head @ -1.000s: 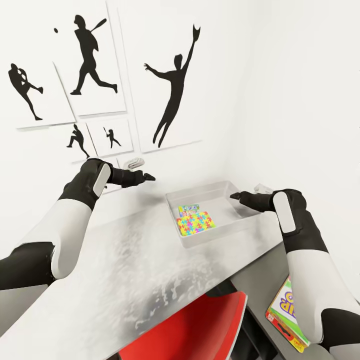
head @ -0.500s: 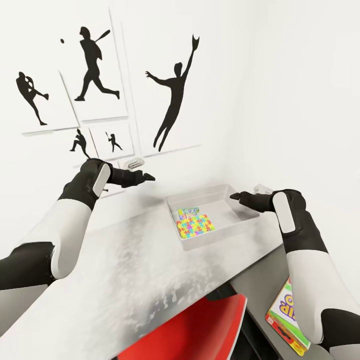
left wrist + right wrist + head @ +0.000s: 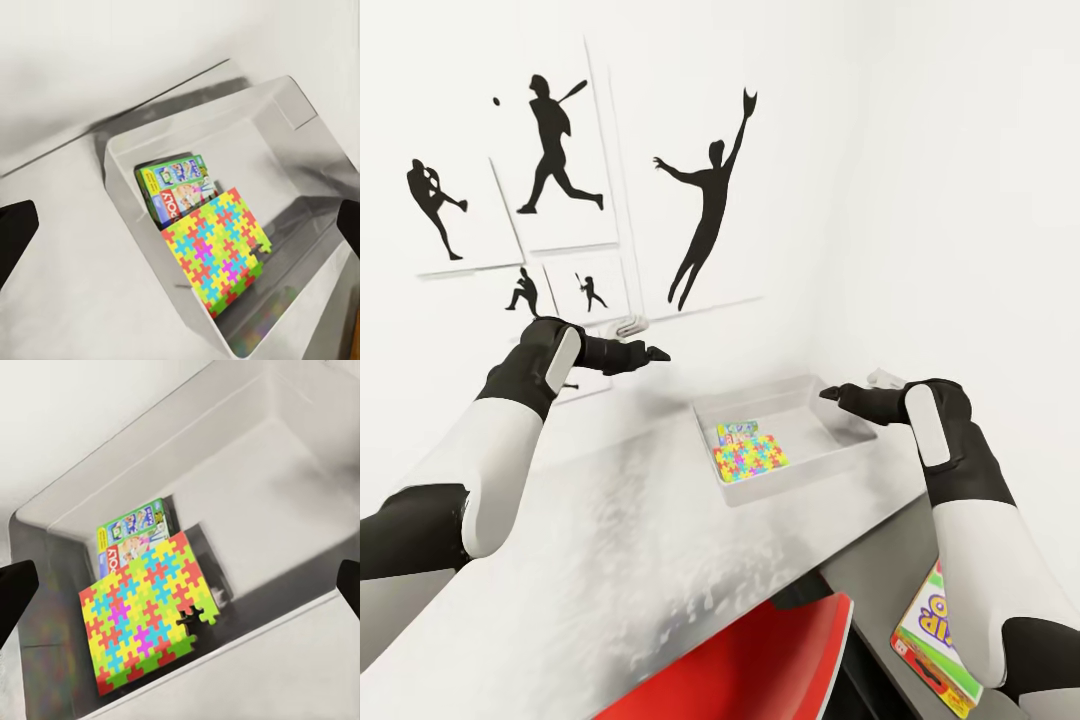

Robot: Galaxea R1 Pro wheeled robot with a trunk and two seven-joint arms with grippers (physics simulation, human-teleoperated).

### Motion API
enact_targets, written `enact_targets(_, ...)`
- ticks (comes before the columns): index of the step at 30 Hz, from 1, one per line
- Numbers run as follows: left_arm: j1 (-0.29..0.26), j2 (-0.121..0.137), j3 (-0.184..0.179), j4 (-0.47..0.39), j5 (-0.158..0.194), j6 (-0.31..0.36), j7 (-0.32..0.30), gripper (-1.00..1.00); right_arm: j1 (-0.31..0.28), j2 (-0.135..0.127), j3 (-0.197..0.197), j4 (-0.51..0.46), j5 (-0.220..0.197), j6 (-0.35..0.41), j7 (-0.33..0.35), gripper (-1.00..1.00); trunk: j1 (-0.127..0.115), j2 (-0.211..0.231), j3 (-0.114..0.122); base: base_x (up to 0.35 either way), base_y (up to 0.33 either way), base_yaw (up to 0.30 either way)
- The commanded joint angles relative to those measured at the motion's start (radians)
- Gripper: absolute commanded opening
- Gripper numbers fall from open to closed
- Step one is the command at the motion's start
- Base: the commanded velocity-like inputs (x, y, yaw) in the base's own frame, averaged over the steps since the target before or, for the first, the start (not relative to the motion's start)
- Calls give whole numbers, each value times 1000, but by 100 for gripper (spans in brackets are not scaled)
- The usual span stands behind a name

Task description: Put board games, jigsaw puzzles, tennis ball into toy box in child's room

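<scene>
While both arms hover above the pale mottled grey table (image 3: 660,560), the light grey open-topped toy box (image 3: 800,392) sits right of frame centre, long axis running up-right; the bright multicoloured jigsaw puzzle box (image 3: 750,456) lies tilted over a green board game box (image 3: 737,432) at its near-left end, the far end bare; left end effector (image 3: 658,352) and right end effector (image 3: 830,393) both spread wide, holding nothing.

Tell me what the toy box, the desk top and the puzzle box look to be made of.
Toy box: probably smooth grey plastic, judging by its thin sloped walls with a soft sheen. Desk top: pale mottled grey with blurred reflections, perhaps polished stone or laminate; the render leaves that open. Jigsaw puzzle box: apparently printed cardboard, flat and thin-edged, with a bright, fairly matte lid.
</scene>
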Motion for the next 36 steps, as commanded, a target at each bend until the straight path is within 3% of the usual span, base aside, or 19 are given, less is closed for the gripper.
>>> enact_targets(1,-1,0,2,0,6,7,2,100,-1,0,0,-1,-9,4,-8,100,1,-2,0,0,0,0)
enact_targets(36,6,3,1,0,6,5,-1,100,0,2,2,4,-8,4,-9,100,1,-2,58,0,0,0)
